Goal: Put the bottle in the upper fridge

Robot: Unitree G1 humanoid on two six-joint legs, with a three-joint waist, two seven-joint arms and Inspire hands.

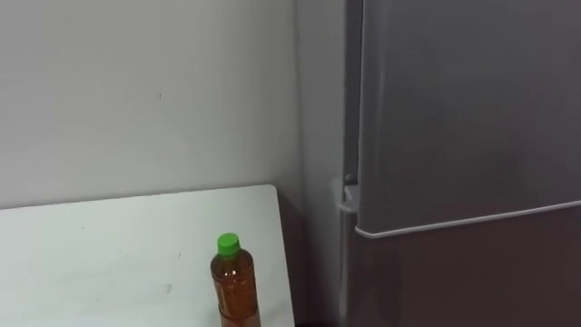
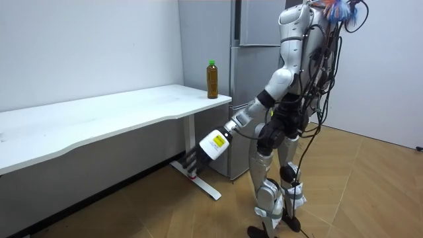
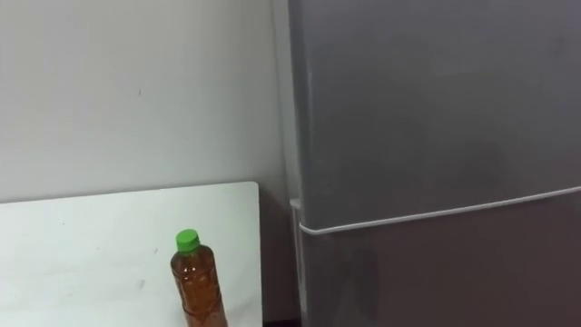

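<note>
I'm facing the grey fridge (image 1: 463, 118), its upper door slightly ajar, with the white table (image 1: 109, 254) just to its left. The bottle (image 1: 234, 286) stands upright on the table's corner nearest the fridge. My left hand (image 2: 213, 145) hangs low below the table's edge, holding nothing I can see, and its fingers are wide open

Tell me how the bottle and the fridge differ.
The bottle is small and see-through, amber with a green cap; the fridge is tall, grey and opaque. The bottle stands on the white table near its end; the fridge stands beside that table and rises well above it. Both are upright; the bottle is capped, but the fridge has its upper door slightly ajar.
</note>
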